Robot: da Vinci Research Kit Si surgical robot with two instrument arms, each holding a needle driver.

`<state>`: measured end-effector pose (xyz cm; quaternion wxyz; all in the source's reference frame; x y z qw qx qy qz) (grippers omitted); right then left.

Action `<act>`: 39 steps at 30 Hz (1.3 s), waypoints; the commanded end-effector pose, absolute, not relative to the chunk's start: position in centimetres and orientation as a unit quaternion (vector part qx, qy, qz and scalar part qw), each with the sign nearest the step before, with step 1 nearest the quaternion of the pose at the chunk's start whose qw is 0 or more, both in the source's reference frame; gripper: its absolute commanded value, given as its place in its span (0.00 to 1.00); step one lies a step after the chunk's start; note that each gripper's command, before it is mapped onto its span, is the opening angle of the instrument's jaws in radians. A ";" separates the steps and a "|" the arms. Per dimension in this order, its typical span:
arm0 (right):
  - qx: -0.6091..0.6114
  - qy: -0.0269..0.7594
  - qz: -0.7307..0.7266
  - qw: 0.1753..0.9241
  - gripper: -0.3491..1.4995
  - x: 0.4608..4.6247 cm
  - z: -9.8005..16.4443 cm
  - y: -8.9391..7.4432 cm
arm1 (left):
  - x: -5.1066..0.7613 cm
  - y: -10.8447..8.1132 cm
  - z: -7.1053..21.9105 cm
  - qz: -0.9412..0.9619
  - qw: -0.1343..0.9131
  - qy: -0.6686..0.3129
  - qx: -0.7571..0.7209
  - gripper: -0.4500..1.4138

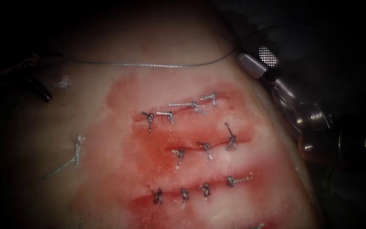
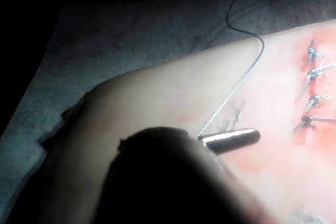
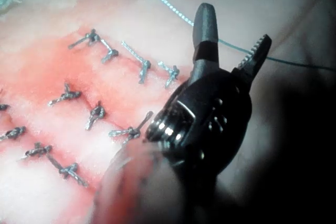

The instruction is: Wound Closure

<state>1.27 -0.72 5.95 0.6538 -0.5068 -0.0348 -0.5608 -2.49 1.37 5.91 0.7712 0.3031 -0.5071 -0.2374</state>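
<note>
your right tool [image 1: 261, 59] sits at the upper right edge of the tissue [image 1: 85, 178], to the right of all the cuts, with its jaws spread apart and nothing between them; the right wrist view shows the same tool [image 3: 231, 45] with the 2 jaws parted in a v and a serrated face on one of them. the thread [image 1: 149, 65] runs as a long slack line across the top of the tissue, from the dark left edge toward your right tool, and in the right wrist view this thread [image 3: 173, 9] passes behind the gaping jaws without being clamped. your left tool [image 2: 231, 141] lies on the pale tissue well left of the stitches, with the thread [image 2: 236, 85] leading right up to its tip; i cannot tell how it is set. 3 cuts [image 1: 200, 146] cross the red-stained tissue, each closed with knotted stitches [image 1: 205, 188]. i can't make out the needle.
</note>
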 end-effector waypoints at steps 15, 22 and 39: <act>-0.528 -0.008 -0.566 0.633 0.91 1.70 6.0 -0.9 | -2.59 1.2 6.4 0.328 0.824 -0.453 0.092 0.71; -0.528 -0.008 -0.566 0.633 0.92 1.71 6.0 -0.9 | -2.63 0.7 6.8 0.410 0.804 -0.410 0.134 0.74; -0.530 -0.009 -0.566 0.631 0.92 1.77 6.1 -0.9 | -2.48 0.6 6.1 0.362 0.758 -0.502 0.208 0.69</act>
